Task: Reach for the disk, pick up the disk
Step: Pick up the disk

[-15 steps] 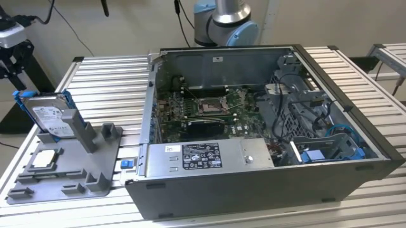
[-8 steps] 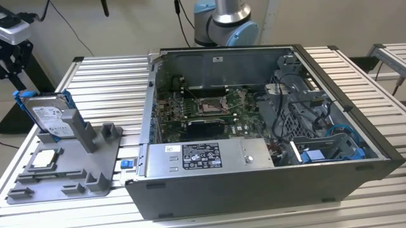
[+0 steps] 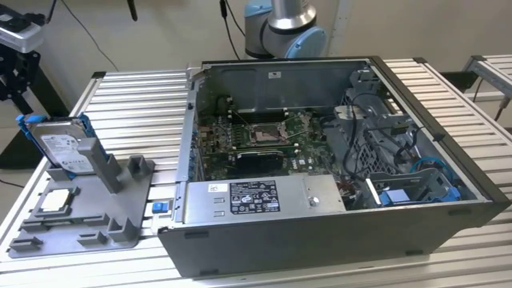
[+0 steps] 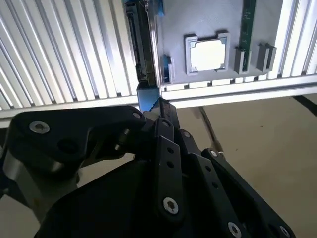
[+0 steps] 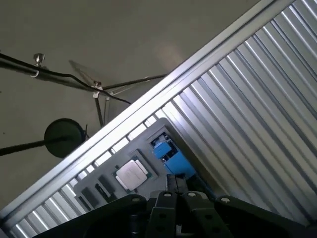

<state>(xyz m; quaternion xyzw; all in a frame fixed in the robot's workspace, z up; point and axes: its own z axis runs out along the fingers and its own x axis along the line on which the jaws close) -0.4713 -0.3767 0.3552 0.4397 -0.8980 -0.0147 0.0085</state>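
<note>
The disk (image 3: pixel 61 146) is a silver-grey drive with a white label in a bright blue frame. It stands upright in a slot of the grey fixture (image 3: pixel 88 210) at the exterior view's left. My gripper (image 3: pixel 14 72) hangs at that view's left edge, above and slightly left of the disk, apart from it. The second wrist view shows the disk (image 4: pixel 142 44) edge-on beyond the black gripper (image 4: pixel 154 106). In the first wrist view the disk's blue frame (image 5: pixel 168 154) lies just past the gripper (image 5: pixel 174 184). The fingers look shut with nothing between them.
A small square silver chip (image 3: pixel 59 200) lies in the fixture beside the disk, also seen as the chip (image 4: pixel 208 53) and the chip (image 5: pixel 131 174). An open computer case (image 3: pixel 320 180) fills the ribbed table's middle. The table edge (image 4: pixel 223 96) and the floor lie well below the gripper.
</note>
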